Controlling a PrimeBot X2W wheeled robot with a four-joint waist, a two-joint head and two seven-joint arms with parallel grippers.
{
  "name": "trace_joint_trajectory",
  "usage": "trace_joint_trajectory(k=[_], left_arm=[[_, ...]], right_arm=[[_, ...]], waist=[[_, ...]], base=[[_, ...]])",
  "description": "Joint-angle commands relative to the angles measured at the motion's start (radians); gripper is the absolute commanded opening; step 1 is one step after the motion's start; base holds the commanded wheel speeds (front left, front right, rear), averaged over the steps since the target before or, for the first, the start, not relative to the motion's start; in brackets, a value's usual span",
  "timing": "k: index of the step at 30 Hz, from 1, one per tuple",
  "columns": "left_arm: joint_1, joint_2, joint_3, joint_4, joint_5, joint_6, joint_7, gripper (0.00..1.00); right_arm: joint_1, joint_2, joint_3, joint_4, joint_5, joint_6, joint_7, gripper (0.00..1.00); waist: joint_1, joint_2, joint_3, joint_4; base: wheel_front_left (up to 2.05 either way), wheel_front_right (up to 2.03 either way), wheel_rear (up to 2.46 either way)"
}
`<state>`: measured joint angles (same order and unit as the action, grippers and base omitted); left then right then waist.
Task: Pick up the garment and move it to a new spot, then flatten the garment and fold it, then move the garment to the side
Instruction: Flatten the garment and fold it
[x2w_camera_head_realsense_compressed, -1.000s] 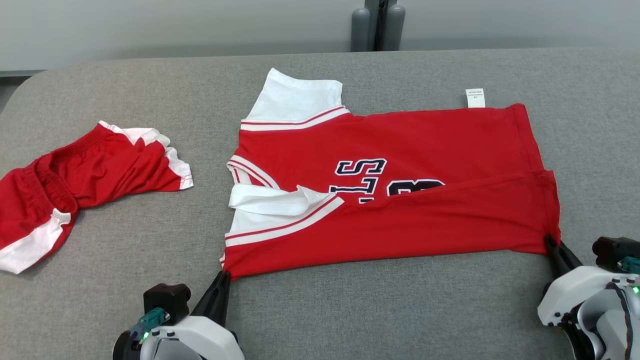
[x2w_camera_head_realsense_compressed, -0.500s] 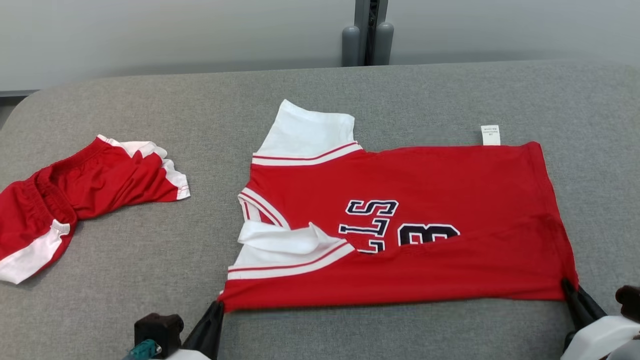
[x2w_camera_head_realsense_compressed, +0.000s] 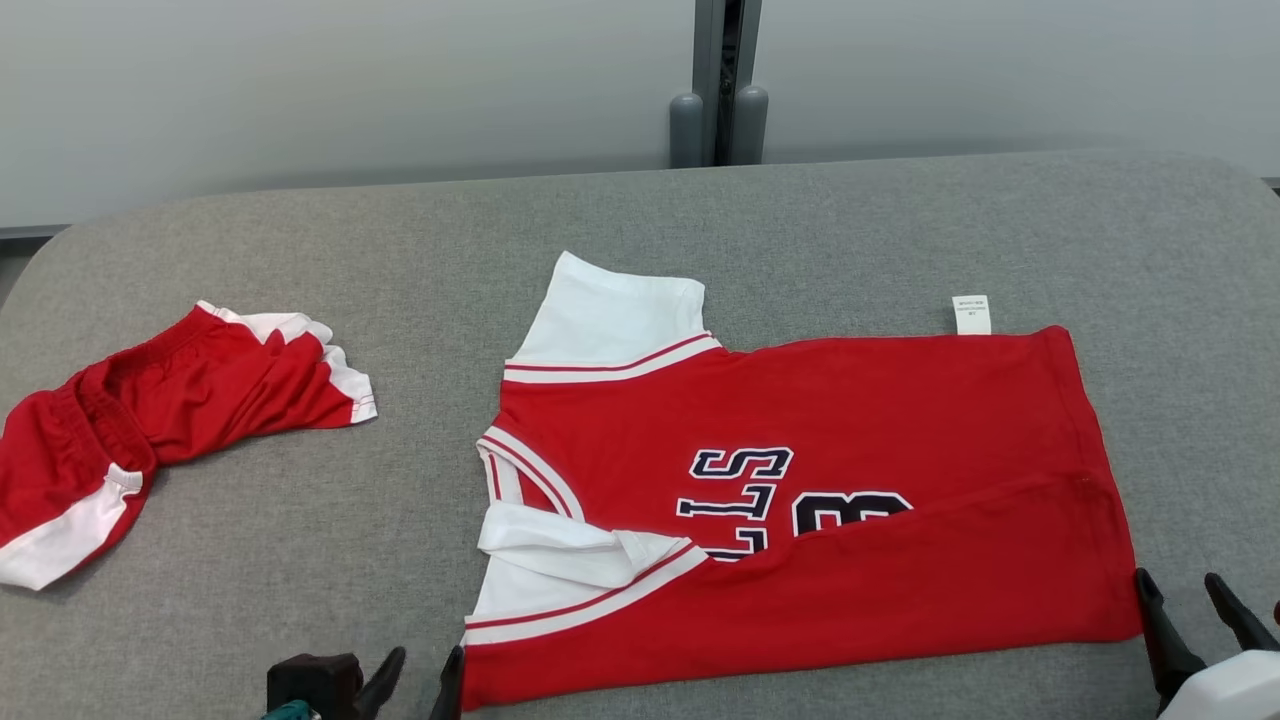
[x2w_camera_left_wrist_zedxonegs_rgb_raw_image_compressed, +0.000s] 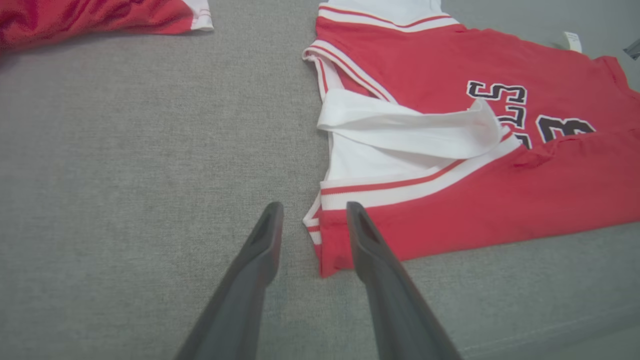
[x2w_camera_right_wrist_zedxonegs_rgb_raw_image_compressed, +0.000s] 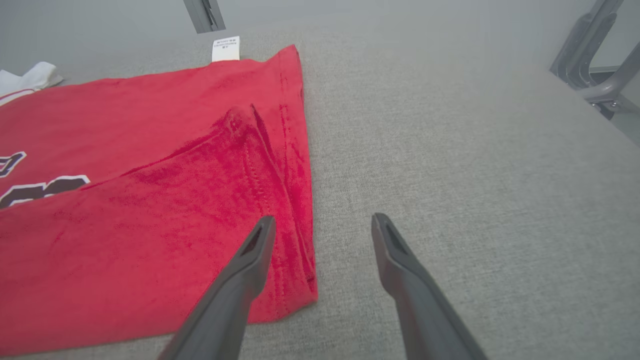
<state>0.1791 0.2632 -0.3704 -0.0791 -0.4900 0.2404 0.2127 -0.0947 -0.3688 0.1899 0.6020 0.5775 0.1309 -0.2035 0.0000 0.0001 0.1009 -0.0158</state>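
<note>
A pair of red shorts (x2w_camera_head_realsense_compressed: 180, 400) with white trim lies crumpled at 9 o'clock from the shirt (x2w_camera_head_realsense_compressed: 880, 400), well apart from it, with bare grey cloth between them. A small white label (x2w_camera_head_realsense_compressed: 971, 314) sticks out from the shirt's far edge at about 1 o'clock. Nothing lies on top of the shirt.

The counter (x2w_camera_head_realsense_compressed: 400, 270) is covered in grey woven fabric and has rounded far corners. Behind it, at 12 o'clock, stands a pale plain wall (x2w_camera_head_realsense_compressed: 300, 90) with a grey post (x2w_camera_head_realsense_compressed: 718, 110) running up it. In the right wrist view a grey metal frame (x2w_camera_right_wrist_zedxonegs_rgb_raw_image_compressed: 595, 60) shows beyond the counter's edge.

The shirt lies flat near the middle of the counter, close to the near edge. Its long axis runs from 9 to 3 o'clock. The white sleeves and neck opening point to 9 o'clock and the hem to 3 o'clock. The near long side is folded up toward 12 o'clock, covering part of the dark lettering.

The left end effector (x2w_camera_head_realsense_compressed: 420, 672) sits at the shirt's 7 o'clock corner, fingers apart and gripping nothing. The right end effector (x2w_camera_head_realsense_compressed: 1180, 585) sits at the 4 o'clock corner, fingers spread wide and gripping nothing; in its wrist view one finger (x2w_camera_right_wrist_zedxonegs_rgb_raw_image_compressed: 250, 250) hangs over the hem.
</note>
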Motion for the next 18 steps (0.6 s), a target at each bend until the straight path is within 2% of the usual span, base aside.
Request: trace_joint_trajectory(k=[1,5,9,14,18], left_arm=[[-0.009,-0.002,0.013,-0.006,0.004,0.01,-0.017,1.0],[-0.018,0.001,0.035,-0.018,0.017,0.032,-0.048,1.0],[-0.037,-0.013,0.055,-0.023,0.027,0.049,-0.102,1.0],[-0.109,-0.044,0.055,0.035,0.012,0.012,-0.167,1.0],[-0.208,-0.049,0.045,0.108,0.004,-0.032,-0.174,1.0]], right_arm=[[0.005,0.002,-0.025,-0.008,-0.025,0.0,-0.022,1.0],[-0.004,0.023,-0.096,-0.039,-0.092,0.0,-0.052,1.0],[-0.022,0.075,-0.14,-0.083,-0.169,0.0,-0.063,1.0],[-0.047,0.155,-0.128,-0.134,-0.245,0.0,-0.065,1.0],[-0.066,0.188,-0.097,-0.163,-0.266,0.0,-0.063,1.0]], waist=[[0.0,-0.0001,-0.009,-0.002],[0.0,-0.0001,-0.022,-0.01],[0.0,-0.0001,-0.034,-0.022],[0.0,-0.0001,-0.034,-0.028],[0.0,-0.0001,-0.017,-0.028]], base=[[0.0,0.0,0.0],[0.0,0.0,0.0],[0.0,0.0,0.0],[0.0,0.0,0.0],[0.0,0.0,0.0]])
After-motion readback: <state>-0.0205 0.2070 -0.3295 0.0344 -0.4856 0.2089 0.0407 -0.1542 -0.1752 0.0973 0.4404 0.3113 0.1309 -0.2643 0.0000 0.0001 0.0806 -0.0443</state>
